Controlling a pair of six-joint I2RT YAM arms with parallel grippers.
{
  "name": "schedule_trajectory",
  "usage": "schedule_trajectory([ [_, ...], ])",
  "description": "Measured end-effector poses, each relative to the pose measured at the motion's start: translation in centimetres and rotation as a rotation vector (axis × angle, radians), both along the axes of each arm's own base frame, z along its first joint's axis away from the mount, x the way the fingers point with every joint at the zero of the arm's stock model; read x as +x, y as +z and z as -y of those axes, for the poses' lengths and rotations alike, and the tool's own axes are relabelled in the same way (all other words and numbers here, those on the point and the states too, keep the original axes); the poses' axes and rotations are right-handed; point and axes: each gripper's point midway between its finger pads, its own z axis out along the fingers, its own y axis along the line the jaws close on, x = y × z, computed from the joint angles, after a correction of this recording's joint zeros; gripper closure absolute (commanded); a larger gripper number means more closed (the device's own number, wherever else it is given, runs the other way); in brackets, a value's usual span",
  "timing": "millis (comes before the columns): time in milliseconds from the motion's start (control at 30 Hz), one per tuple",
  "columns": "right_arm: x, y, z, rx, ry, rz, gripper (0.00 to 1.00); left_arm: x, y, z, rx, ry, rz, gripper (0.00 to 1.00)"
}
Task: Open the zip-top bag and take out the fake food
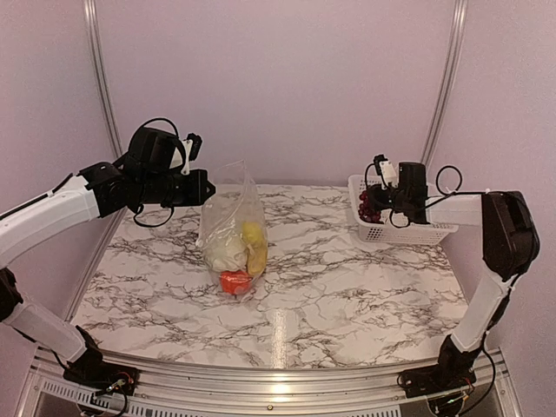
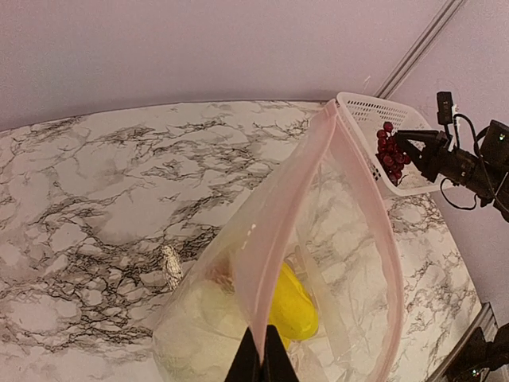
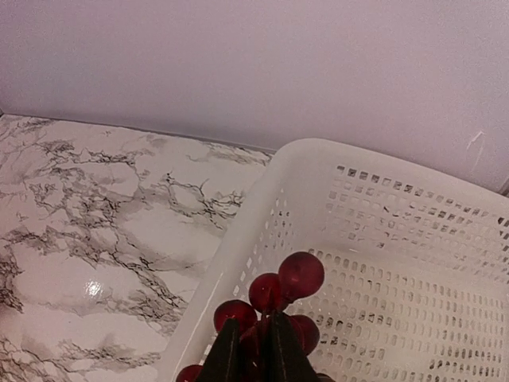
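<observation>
Top external view: left pincer [image 1: 208,187] is clenched on the upper edge of the zip-top bag [image 1: 230,217], holding it upright over the middle-left of the marble table [image 1: 347,287], with the bag's bottom down at the table surface. Still inside the bag, low down: a yellow piece [image 1: 254,243], a pale green piece [image 1: 224,252] beside it, and an orange-red ball [image 1: 233,281] at the very bottom.

Left wrist view: the closed fingers pinch the pinkish zip strip [image 2: 278,231]. The bag mouth gapes open, and the yellow piece shows through the clear plastic.

Right pincer [image 1: 375,204] is at the near-left corner of the white lattice basket [image 1: 417,233], which sits at the far right of the table, well apart from the bag. It is grasping the dark red grape cluster [image 1: 368,208].

Right wrist view: the fingers stand nearly together with grapes pinched between the tips. The cluster hangs just inside the basket rim, above the perforated floor. Whether the grapes touch the floor is unclear.
</observation>
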Motion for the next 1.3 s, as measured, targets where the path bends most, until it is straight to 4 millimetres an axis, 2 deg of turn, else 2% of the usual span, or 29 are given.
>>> schedule_trajectory([
  [100, 1.2, -0.8, -0.1, -0.006, 0.000, -0.015, 0.66, 0.0, -0.1, 0.0, -0.002, 0.000, -0.004, 1.00],
  [167, 2.0, -0.8, -0.2, -0.011, 0.000, -0.020, 0.50, -0.1, -0.1, 0.1, -0.007, -0.003, -0.009, 1.00],
  [267, 2.6, 0.1, -0.1, -0.008, -0.010, -0.016, 0.31, -0.2, -0.4, 0.2, -0.009, -0.008, -0.017, 1.00],
  [367, 3.2, 2.0, 0.0, -0.007, -0.019, 0.020, 0.05, -0.4, -0.9, 0.3, -0.010, -0.014, -0.027, 1.00],
  [400, 3.3, 2.7, 0.0, -0.003, -0.018, 0.033, 0.02, -0.4, -1.0, 0.3, -0.009, -0.015, -0.030, 1.00],
  [567, 2.4, 6.9, -0.4, 0.044, 0.005, 0.099, 0.01, -0.4, -1.0, 0.3, -0.016, -0.013, -0.031, 1.00],
  [733, 1.0, 11.5, -2.0, 0.125, 0.097, 0.158, 0.01, 0.0, -0.8, 0.0, -0.009, 0.012, -0.023, 1.00],
  [833, 0.5, 13.9, -3.3, 0.181, 0.166, 0.170, 0.01, 0.6, 0.3, -0.5, 0.006, 0.036, -0.001, 1.00],
  [900, 0.1, 15.3, -4.2, 0.236, 0.213, 0.165, 0.03, 1.0, 1.7, -1.0, 0.010, 0.053, 0.028, 1.00],
  [1000, -0.8, 16.0, -5.6, 0.307, 0.265, 0.136, 0.07, 1.2, 4.2, -1.3, 0.011, 0.057, 0.071, 1.00],
  [1133, -2.2, 15.9, -8.0, 0.375, 0.324, 0.074, 0.14, 1.3, 7.0, -1.2, -0.002, 0.039, 0.125, 1.00],
  [1200, -3.4, 15.9, -10.1, 0.399, 0.375, 0.042, 0.18, 1.1, 7.1, -0.8, -0.009, 0.020, 0.125, 1.00],
  [1300, -5.8, 16.4, -12.8, 0.415, 0.445, 0.022, 0.21, 1.1, 5.8, 0.4, -0.008, -0.018, 0.095, 1.00],
])
